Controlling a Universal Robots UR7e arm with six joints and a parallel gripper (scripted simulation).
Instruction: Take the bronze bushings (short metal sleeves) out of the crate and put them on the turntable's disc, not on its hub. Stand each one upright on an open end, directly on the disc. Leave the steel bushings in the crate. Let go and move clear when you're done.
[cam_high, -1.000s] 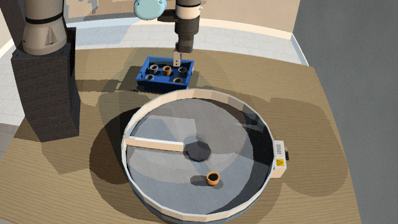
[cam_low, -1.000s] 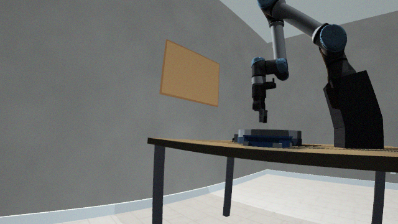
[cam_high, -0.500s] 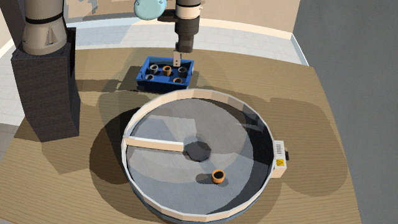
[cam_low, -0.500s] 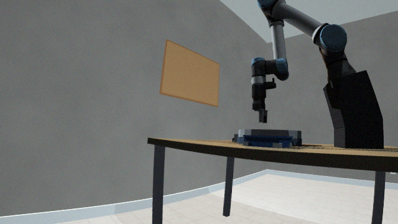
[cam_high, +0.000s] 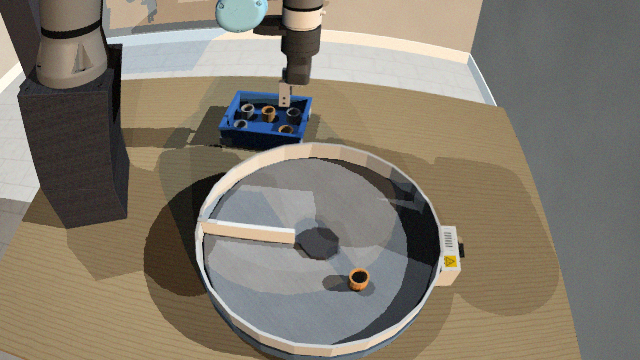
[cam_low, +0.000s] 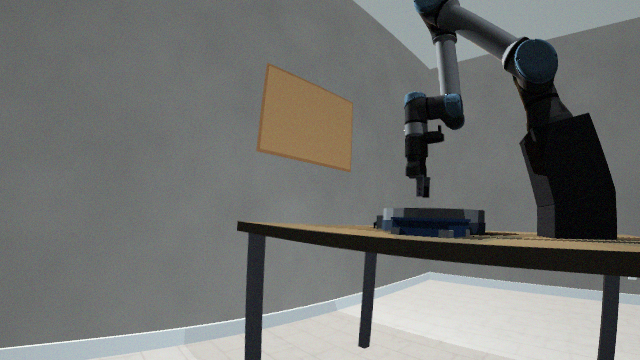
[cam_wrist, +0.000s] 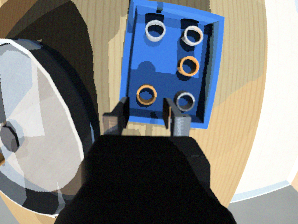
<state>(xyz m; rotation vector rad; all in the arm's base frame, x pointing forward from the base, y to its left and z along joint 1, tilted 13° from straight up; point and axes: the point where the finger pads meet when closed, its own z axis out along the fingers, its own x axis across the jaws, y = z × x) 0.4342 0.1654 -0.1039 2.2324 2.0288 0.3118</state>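
The hand (cam_wrist: 145, 117) hangs open and empty above the blue crate (cam_wrist: 136, 63). Two bronze bushings (cam_wrist: 147, 95) stand upright below it; a third stands on the turntable disc (cam_high: 280, 300). They look rigid, smooth and probably slippery, so pinching across the outer wall seems safest.
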